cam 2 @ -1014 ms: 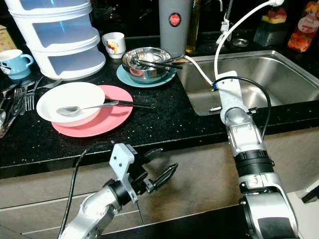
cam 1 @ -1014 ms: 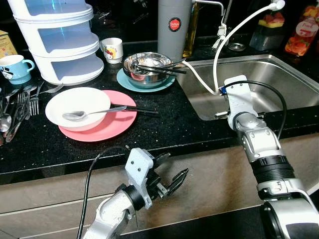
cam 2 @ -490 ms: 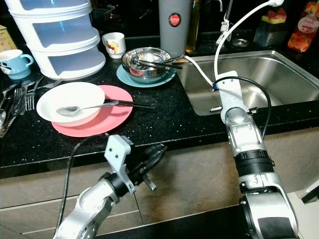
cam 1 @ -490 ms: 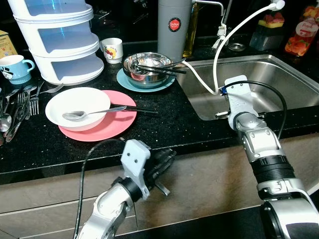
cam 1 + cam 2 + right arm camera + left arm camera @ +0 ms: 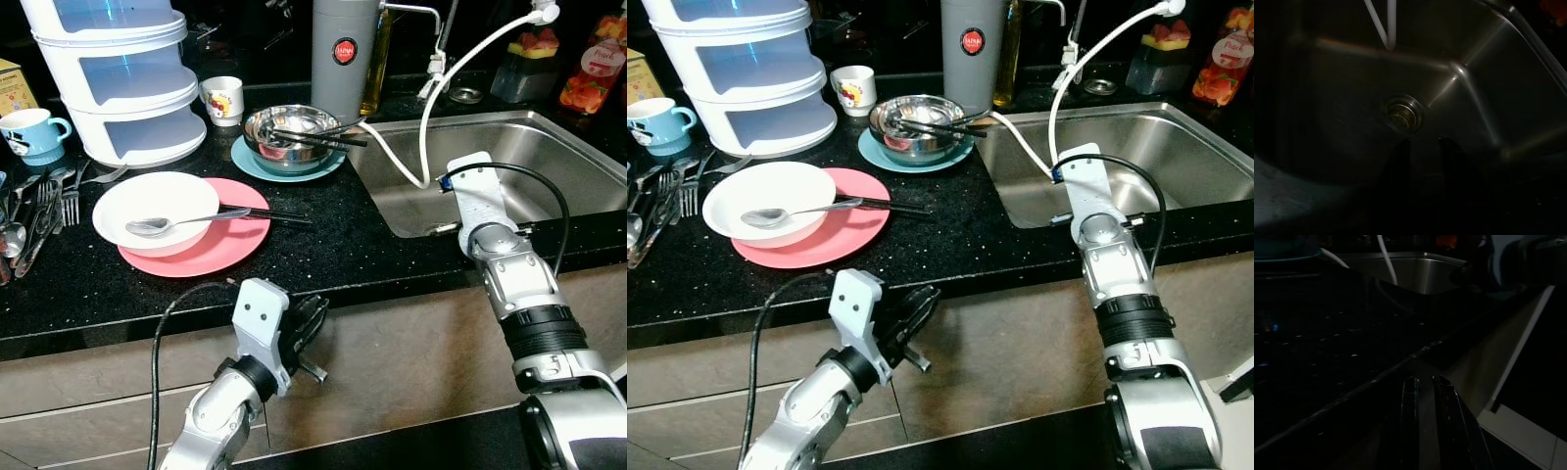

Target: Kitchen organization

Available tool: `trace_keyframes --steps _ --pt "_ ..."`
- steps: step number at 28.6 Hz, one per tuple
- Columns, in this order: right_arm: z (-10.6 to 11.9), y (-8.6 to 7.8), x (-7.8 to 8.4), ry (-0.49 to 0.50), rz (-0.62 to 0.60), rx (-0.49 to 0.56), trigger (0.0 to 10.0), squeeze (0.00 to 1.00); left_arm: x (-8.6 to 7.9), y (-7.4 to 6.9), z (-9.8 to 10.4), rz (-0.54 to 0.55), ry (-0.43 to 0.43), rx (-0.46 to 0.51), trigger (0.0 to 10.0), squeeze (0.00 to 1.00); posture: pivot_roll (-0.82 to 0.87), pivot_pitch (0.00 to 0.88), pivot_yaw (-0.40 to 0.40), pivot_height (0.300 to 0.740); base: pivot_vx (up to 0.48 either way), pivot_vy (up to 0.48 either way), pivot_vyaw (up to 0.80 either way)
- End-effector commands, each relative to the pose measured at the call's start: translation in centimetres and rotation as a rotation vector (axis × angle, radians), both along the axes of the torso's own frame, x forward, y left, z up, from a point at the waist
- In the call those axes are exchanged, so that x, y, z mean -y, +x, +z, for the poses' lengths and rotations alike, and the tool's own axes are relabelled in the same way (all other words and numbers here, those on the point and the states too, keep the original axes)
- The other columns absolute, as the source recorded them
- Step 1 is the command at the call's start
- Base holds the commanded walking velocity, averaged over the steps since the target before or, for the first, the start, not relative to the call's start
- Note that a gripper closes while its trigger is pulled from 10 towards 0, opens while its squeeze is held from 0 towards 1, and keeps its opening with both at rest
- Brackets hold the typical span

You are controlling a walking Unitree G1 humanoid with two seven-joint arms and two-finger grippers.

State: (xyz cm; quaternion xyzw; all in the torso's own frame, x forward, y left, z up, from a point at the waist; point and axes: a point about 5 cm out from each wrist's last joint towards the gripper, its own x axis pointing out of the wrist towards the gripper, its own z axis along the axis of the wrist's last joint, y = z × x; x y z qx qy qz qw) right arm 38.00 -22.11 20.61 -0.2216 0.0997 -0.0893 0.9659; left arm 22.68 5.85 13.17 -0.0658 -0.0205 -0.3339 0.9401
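Everything here is placed from the sink (image 5: 549,147), a steel basin sunk into the black counter (image 5: 333,245).

Farthest from it on the left lies loose cutlery (image 5: 29,220), with a blue mug (image 5: 29,132) behind. Next comes a white tiered container (image 5: 118,83), standing well left of the sink. In front of it sits a pink plate (image 5: 220,250) carrying a white bowl (image 5: 147,201); a spoon (image 5: 171,224) rests in the bowl, and dark chopsticks (image 5: 269,213) lie across the plate's rim, pointing toward the sink. Behind, a small white cup (image 5: 222,98) stands beside a teal plate (image 5: 250,157) bearing a steel bowl (image 5: 289,132) with more chopsticks across it, just left of the sink. A grey flask (image 5: 343,54) stands at the sink's back left corner, a bottle of oil (image 5: 373,69) beside it.

The left gripper (image 5: 312,318) hangs below the counter edge, in front of the cabinet and well left of the sink; its fingers (image 5: 1410,421) sit nearly together with a narrow gap, holding nothing.

A white hose (image 5: 431,108) loops down into the sink. The right gripper (image 5: 1420,147) reaches into the basin over its front rim, aimed at the drain (image 5: 1402,113); its fingers are slightly apart and empty.

A sponge holder and a red soap bottle stand behind the sink's right end.
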Motion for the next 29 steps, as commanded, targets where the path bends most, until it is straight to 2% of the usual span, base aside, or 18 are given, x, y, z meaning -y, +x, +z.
trace_keyframes --steps 1,4,5,6,8,10,11,12,13,14,15,17,20,23,29 --pt "0.1 0.0 -0.1 0.021 0.009 0.005 10.0 1.0 0.1 -0.1 -0.4 -0.006 0.017 -0.021 10.0 0.0 0.1 0.0 -0.006 0.74 0.0 0.0 0.0" --pt "0.3 0.1 -0.1 0.029 0.007 0.024 10.0 1.0 0.1 -0.1 -0.3 -0.003 0.021 -0.013 10.0 0.0 0.1 0.0 -0.005 0.74 0.0 0.0 0.0" --pt "0.6 0.1 -0.2 0.052 0.012 0.045 10.0 0.91 0.0 -0.1 -0.2 -0.002 0.027 -0.004 10.0 0.0 0.1 0.0 -0.007 0.74 0.0 0.0 0.0" --pt "1.8 0.2 -1.1 0.203 0.075 0.15 10.0 0.0 -0.3 0.2 0.4 0.026 0.028 0.025 10.0 0.0 0.1 0.0 -0.009 0.74 0.0 0.0 0.0" --pt "2.8 0.1 -1.6 0.316 0.126 0.221 10.0 0.0 -0.5 0.3 0.8 0.049 0.029 0.045 10.0 0.0 0.1 0.0 -0.009 0.74 0.0 0.0 0.0" --pt "3.0 0.1 -1.8 0.335 0.141 0.238 10.0 0.0 -0.6 0.4 0.9 0.055 0.029 0.05 10.0 0.0 0.1 0.0 -0.009 0.74 0.0 0.0 0.0" --pt "3.3 -0.2 -2.3 0.394 0.21 0.266 10.0 0.0 -0.8 0.5 1.1 0.073 0.031 0.062 10.0 0.0 0.1 0.0 -0.012 0.74 0.0 0.0 0.0" --pt "3.3 -0.2 -2.3 0.394 0.21 0.266 10.0 0.0 -0.8 0.5 1.1 0.073 0.031 0.062 10.0 0.0 0.1 0.0 -0.012 0.74 0.0 0.0 0.0" --pt "3.6 -0.5 -2.6 0.499 0.27 0.293 10.0 0.0 -1.0 0.6 1.3 0.101 0.027 0.077 10.0 0.0 0.1 0.0 -0.012 0.74 0.0 0.0 0.0" --pt "3.9 -0.7 -2.9 0.564 0.315 0.314 10.0 0.0 -1.2 0.6 1.5 0.125 0.023 0.089 10.0 0.0 0.1 0.0 -0.012 0.74 0.0 0.0 0.0" --pt "3.9 -0.7 -2.9 0.564 0.315 0.314 10.0 0.0 -1.2 0.6 1.5 0.125 0.023 0.089 10.0 0.0 0.1 0.0 -0.012 0.74 0.0 0.0 0.0" --pt "4.5 -1.5 -4.0 0.596 0.462 0.365 10.0 0.0 -2.3 0.4 1.9 0.224 0.031 0.124 10.0 0.0 0.11 0.0 -0.013 0.74 0.0 0.0 0.8" --pt "4.9 -1.8 -4.3 0.613 0.508 0.387 10.0 0.0 -2.7 0.2 1.9 0.251 0.038 0.127 10.0 0.0 0.12 0.0 -0.015 0.74 0.0 0.0 0.8" --pt "5.9 -2.8 -5.1 0.652 0.672 0.435 10.0 0.0 -3.3 -0.6 1.6 0.304 0.045 0.123 10.0 0.0 0.12 0.0 -0.02 0.74 0.0 0.0 0.8" --pt "6.4 -3.6 -5.9 0.602 0.826 0.456 10.0 0.0 -4.0 -1.5 1.1 0.356 0.079 0.117 10.0 0.0 0.14 0.0 -0.032 0.74 0.0 0.0 0.79"
